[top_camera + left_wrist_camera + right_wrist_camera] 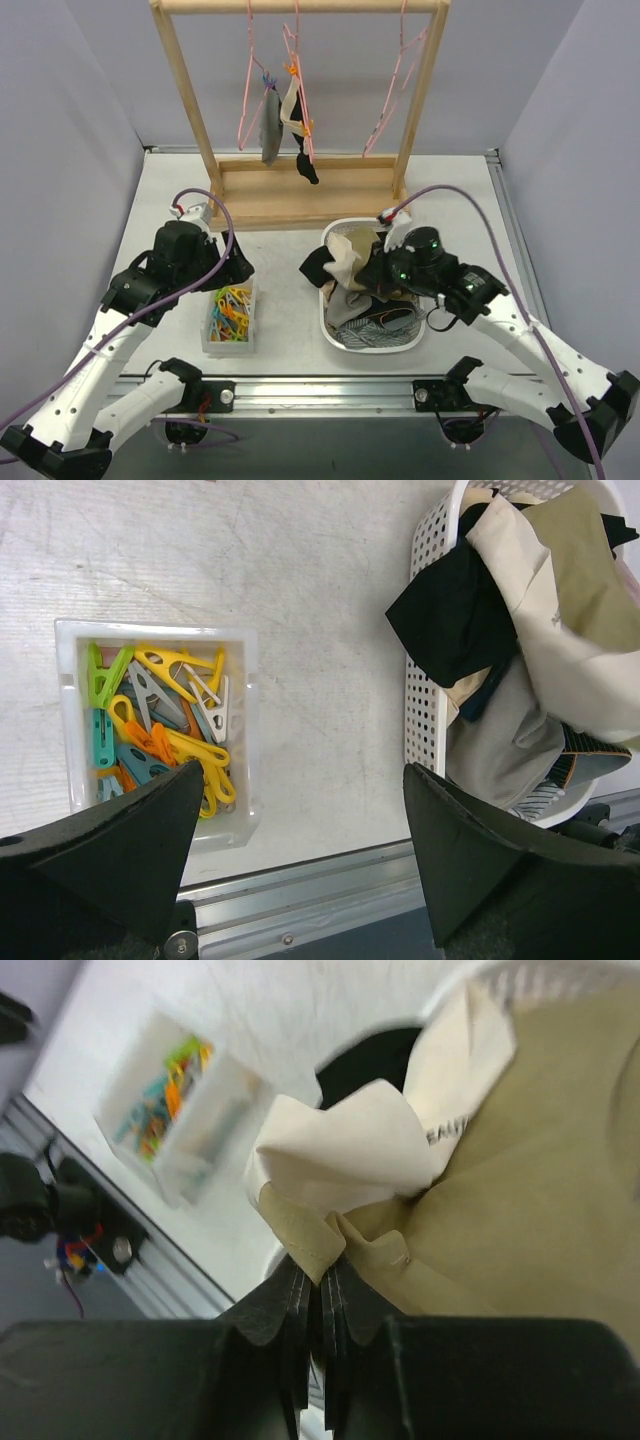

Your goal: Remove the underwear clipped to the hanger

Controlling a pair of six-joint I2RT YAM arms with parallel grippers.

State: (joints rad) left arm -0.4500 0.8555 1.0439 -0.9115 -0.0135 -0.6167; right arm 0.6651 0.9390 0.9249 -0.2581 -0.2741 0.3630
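Tally time, counting as I go!
Three pieces: grey underwear (270,130), black-and-white underwear (291,105), olive-green underwear (520,1190), plus more in the basket; three pink hangers (383,115); one wooden rack (188,90); one white basket (425,720); one clip tray (70,720), its clips (170,730) beyond counting; two claws, my left claw (300,780) and right claw (320,1275).

The pale grey tabletop (290,300) carries a wooden hanging rack (300,198) at the back, a white perforated laundry basket (425,720), and beside it a clear tray of coloured clips (246,740).
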